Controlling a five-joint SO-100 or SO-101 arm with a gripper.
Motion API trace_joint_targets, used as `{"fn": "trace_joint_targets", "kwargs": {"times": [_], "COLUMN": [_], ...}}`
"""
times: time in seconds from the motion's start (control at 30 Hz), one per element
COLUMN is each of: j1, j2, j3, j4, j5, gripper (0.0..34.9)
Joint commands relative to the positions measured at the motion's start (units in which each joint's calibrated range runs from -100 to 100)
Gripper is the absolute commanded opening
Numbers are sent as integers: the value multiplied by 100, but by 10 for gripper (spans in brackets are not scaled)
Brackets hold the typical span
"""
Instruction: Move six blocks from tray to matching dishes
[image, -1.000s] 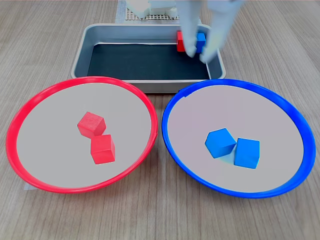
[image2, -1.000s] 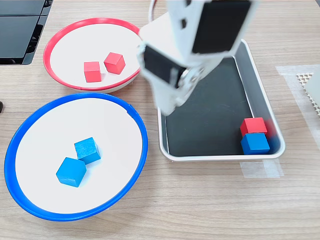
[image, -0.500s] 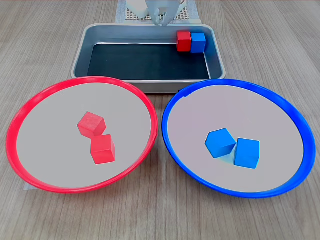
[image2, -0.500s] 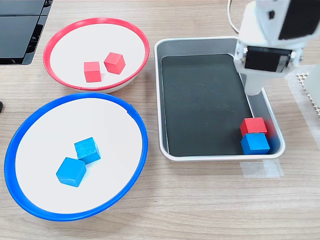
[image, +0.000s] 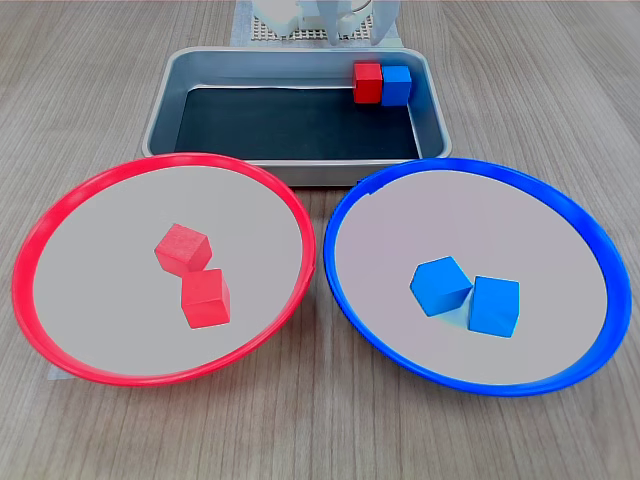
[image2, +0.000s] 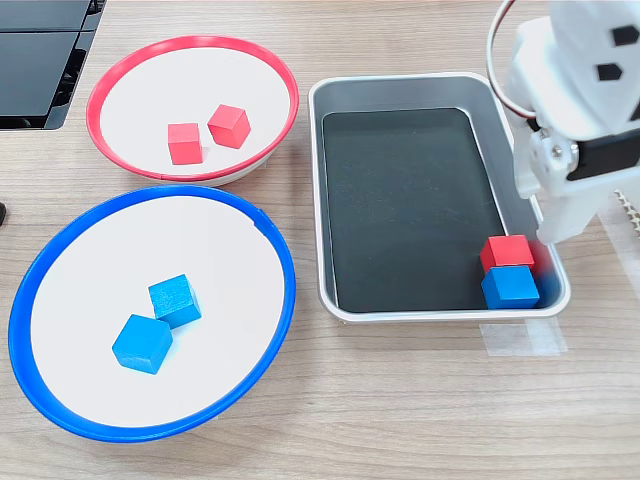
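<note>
Gripper (image2: 556, 225) jaws hidden, prob. empty, above tray (image2: 330, 190).

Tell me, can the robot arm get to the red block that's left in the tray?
Probably yes. The arm hangs right beside the red block, which sits uncovered in the tray corner. But the blue block touches one side and the wall is close, so gripping could be tight.

Brushed silver metal tray (image: 160, 105) with matt black floor, matt red and blue blocks (image: 381, 84), glossy-rimmed plastic-looking dishes (image: 60, 215) with smooth pale centres, wood-grain table (image: 560, 90), glossy white plastic arm (image2: 580, 90)
</note>
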Motion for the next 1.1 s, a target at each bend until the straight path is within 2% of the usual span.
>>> {"fn": "trace_joint_targets", "kwargs": {"times": [0.0, 0.87, 0.97, 1.07], "j1": [-86, -114, 18, 102], "j2": [105, 1001, 1120, 1172], "j3": [20, 93, -116, -316], "j4": [-97, -1088, -1055, -650], "j5": [83, -24, -29, 103], "gripper": [116, 113, 114, 113]}}
